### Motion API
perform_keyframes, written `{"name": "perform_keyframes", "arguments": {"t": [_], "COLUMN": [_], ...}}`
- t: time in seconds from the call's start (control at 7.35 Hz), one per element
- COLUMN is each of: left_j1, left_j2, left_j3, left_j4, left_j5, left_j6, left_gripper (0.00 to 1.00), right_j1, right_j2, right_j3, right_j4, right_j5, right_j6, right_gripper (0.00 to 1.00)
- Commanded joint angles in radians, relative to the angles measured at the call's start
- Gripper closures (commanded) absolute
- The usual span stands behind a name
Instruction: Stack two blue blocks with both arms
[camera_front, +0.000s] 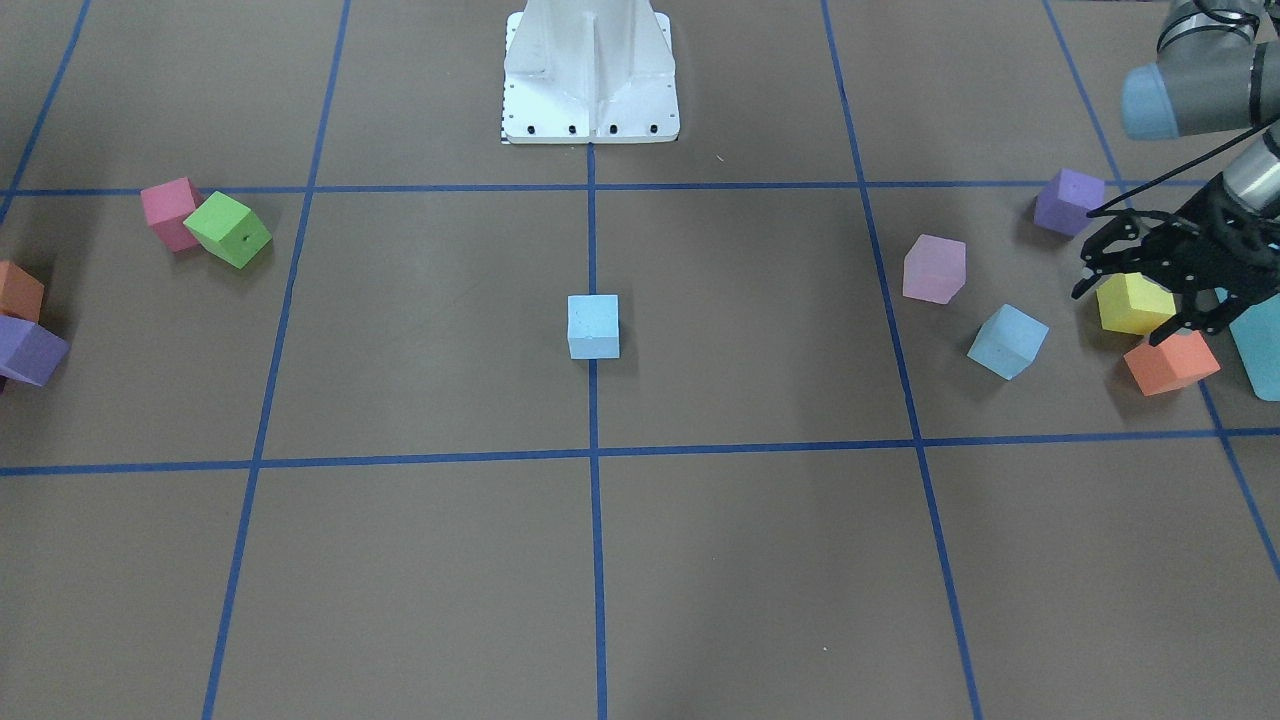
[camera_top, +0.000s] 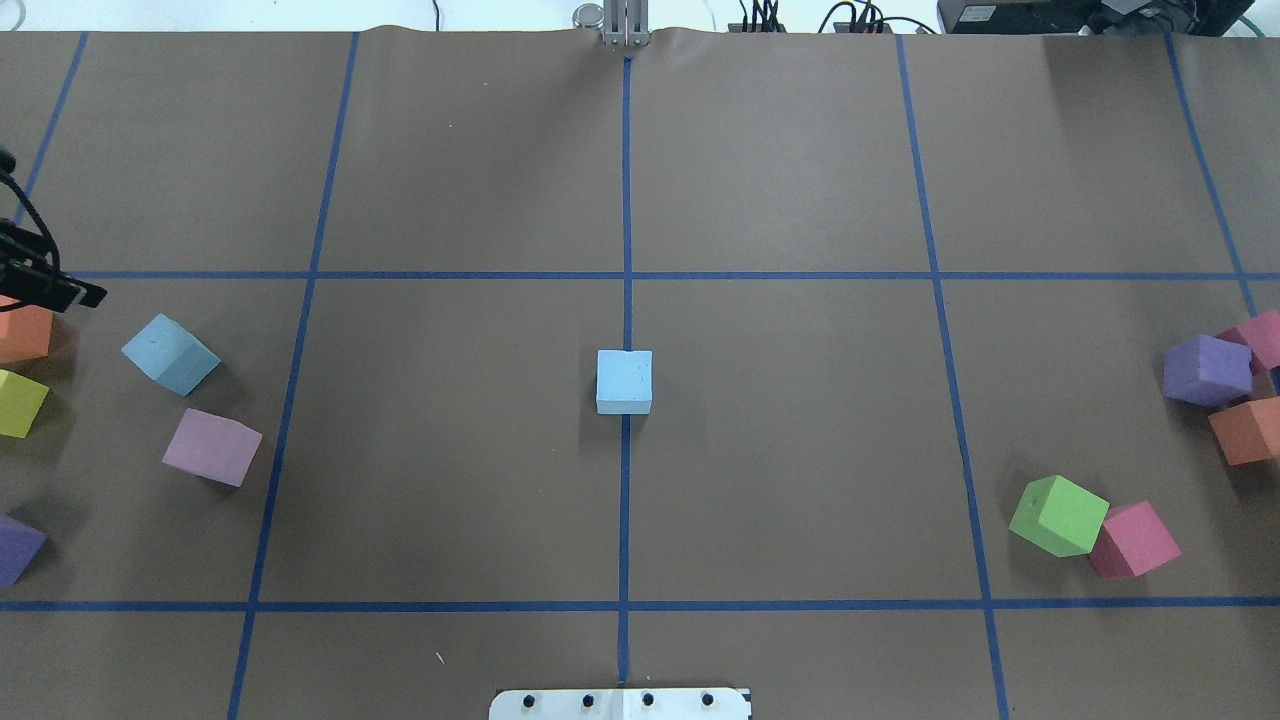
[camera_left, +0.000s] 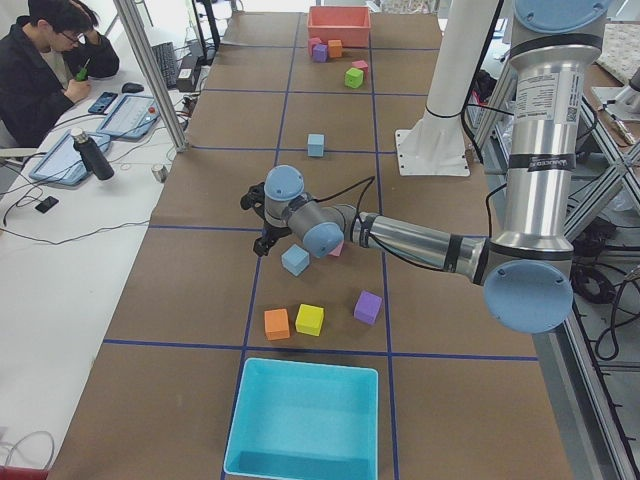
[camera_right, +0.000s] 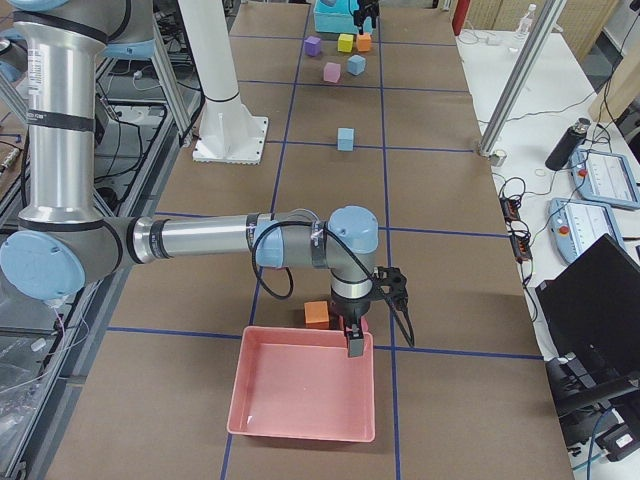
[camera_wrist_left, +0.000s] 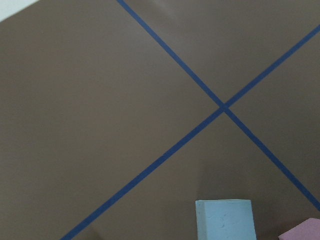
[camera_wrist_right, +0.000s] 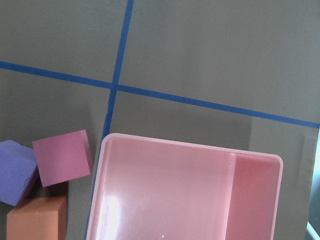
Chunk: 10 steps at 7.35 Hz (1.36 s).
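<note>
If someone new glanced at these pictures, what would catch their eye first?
One pale blue block sits alone on the centre tape line. The other blue block lies among coloured cubes on the robot's left, where the left gripper hovers open.

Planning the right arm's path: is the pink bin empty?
Empty. The pink bin shows a bare floor in the exterior right and right wrist views; the orange cube sits outside it.

Bright, even overhead light w/ soft shadows, sharp focus.
</note>
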Motion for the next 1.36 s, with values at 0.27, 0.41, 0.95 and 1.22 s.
{"name": "perform_keyframes", "arguments": {"t": [0.27, 0.41, 0.95, 1.22], "left_j1": [0.102, 0.117, 0.153, 0.154], "left_j2": [-0.008, -0.01, -0.051, -0.059], "left_j3": [0.083, 0.083, 0.144, 0.169], "left_j4": [-0.041, -0.041, -0.042, -0.05], "left_j5": [0.022, 0.019, 0.024, 0.025], "left_j6": [-0.121, -0.169, -0.219, -0.219], "left_gripper": [0.02, 0.02, 0.02, 0.02], "right_j1": [0.015, 0.015, 0.015, 0.015], "right_j2": [-0.038, -0.038, -0.04, -0.038], "right_j3": [0.001, 0.001, 0.0, -0.002], "right_j4": [0.002, 0.003, 0.003, 0.002], "right_j5": [0.025, 0.024, 0.024, 0.024], "right_j6": [-0.001, -0.001, -0.001, 0.002], "right_gripper": [0.0, 0.0, 0.0, 0.0]}}
